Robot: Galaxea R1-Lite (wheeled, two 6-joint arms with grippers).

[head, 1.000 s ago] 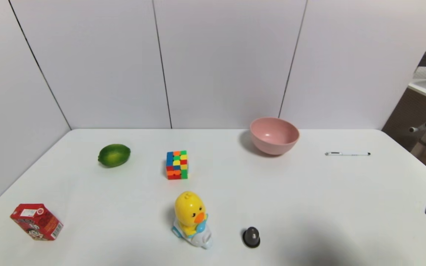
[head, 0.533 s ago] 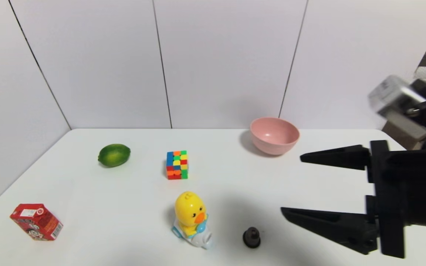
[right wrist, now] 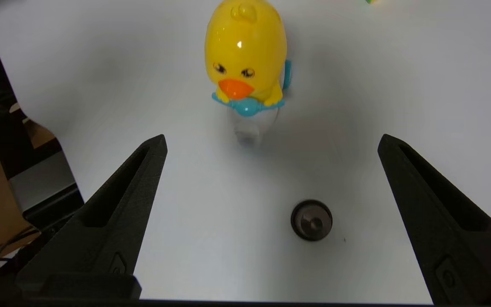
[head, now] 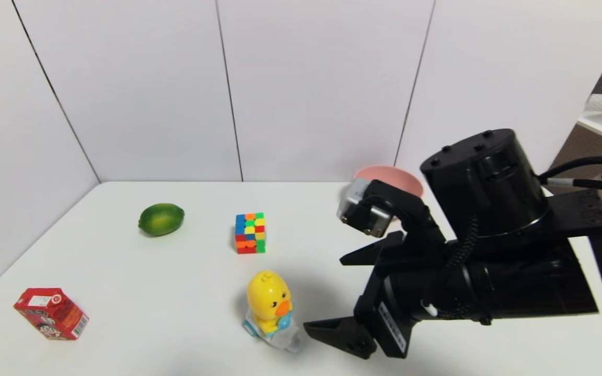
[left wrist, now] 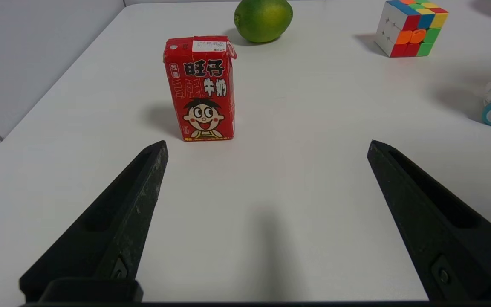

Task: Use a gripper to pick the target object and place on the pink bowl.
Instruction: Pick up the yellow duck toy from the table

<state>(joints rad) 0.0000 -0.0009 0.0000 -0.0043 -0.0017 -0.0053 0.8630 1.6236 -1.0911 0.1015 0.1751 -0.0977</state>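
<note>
The yellow duck toy (head: 268, 303) sits upright on its white and light-blue base near the table's front middle. My right gripper (head: 324, 293) hovers open just to the duck's right, its fingers pointing at it. In the right wrist view the duck (right wrist: 245, 51) faces the open right gripper (right wrist: 272, 138) and lies beyond the fingertips, not between them. Only a strip of the pink bowl's rim (head: 384, 172) shows at the back, behind the right arm. In its own wrist view the left gripper (left wrist: 267, 145) is open and empty, low over the table's left front.
On the white table (head: 149, 292) are a green lime (head: 161, 219), a multicoloured puzzle cube (head: 250, 233) and a red milk carton (head: 51, 313). A small black knob (right wrist: 311, 220) lies under the right gripper. White walls close off the back and left.
The right arm has swung in from the right edge, leftward and down toward the duck. It now covers most of the bowl, the pen and the black knob in the head view.
</note>
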